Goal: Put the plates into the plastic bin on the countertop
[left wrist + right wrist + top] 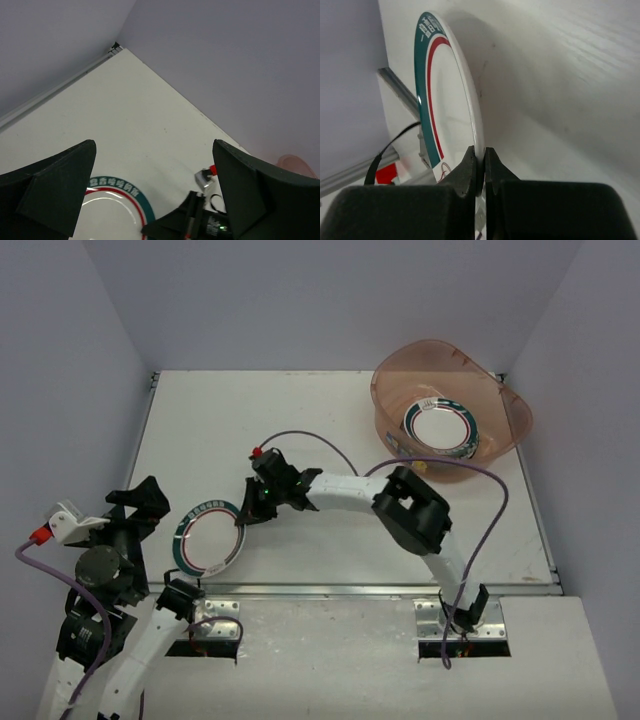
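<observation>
The teal-lettered plate (pixel 210 537), left of centre on the bench (pixel 330 400), is pinched at its rim by the right claw (pixel 481 160), the thin edge judged best gripped for carrying to the plastic bin (pixel 393 400). The left claw (pixel 154 145) is held spread, aside.

The lettered plate (pixel 210 537) is showing a white centre, a thin red ring and a broad teal band carrying pale lettering. The tabletop (pixel 330 410) under it is looking plain white, with pale lavender walls (pixel 300 300) standing around it. The bin (pixel 505 405) is glowing a see-through pinkish brown, and the second plate (pixel 441 428) inside it is showing white with a dark teal rim band. The left claw (pixel 154 150) and the right claw (pixel 480 159) are both showing matte black, the arms (pixel 345 490) white with black joints, the cables (pixel 500 500) purple.
</observation>
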Motion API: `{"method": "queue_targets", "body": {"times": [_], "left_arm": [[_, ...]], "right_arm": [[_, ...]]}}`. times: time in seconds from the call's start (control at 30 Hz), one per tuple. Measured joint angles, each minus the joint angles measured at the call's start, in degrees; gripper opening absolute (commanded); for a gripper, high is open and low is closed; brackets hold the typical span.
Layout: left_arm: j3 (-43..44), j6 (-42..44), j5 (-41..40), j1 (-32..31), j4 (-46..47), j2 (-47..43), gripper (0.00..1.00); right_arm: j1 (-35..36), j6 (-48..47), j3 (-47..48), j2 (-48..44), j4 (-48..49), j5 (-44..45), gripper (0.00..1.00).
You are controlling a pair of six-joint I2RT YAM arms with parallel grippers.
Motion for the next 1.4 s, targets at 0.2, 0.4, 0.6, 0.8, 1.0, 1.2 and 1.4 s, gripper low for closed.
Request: {"method": "queue_targets", "body": {"times": [0.2,0.4,0.6,0.8,1.0,1.2,1.4], "left_arm": [[-0.04,0.45,1.01,0.00,0.13,0.00,1.00],[-0.41,1.14,2.11,0.00,0.55,-0.06,1.00],[-0.44,1.82,2.99,0.00,0.97,-0.11,1.00],[-0.63,2.33,4.09,0.00,1.38,-0.11,1.00],[-0.64,2.96,4.95,0.00,1.42,-0.11,1.00],[-0.66,3.30,6.19,0.00,1.84,0.07,1.00],[-0.50,4.83,9.74,0.04,4.78,7.57,1.00]], "right_arm": [[-14.78,-9.20,-1.75,-26.31,-10.18,3.26,0.00],[-51.97,-6.09,-8.45,-43.04,-8.71,9.82,0.00],[-71.05,0.70,-20.81,-43.98,-16.73,18.37,0.00],[-69.13,0.21,-20.56,-38.63,-20.45,17.77,0.01],[-69.25,-0.16,-20.05,-36.37,-19.77,16.25,0.79],[-69.39,0.34,-18.15,-36.30,-21.79,17.62,0.99],[-69.29,0.79,-12.00,-40.97,-30.52,22.95,0.99]]}}
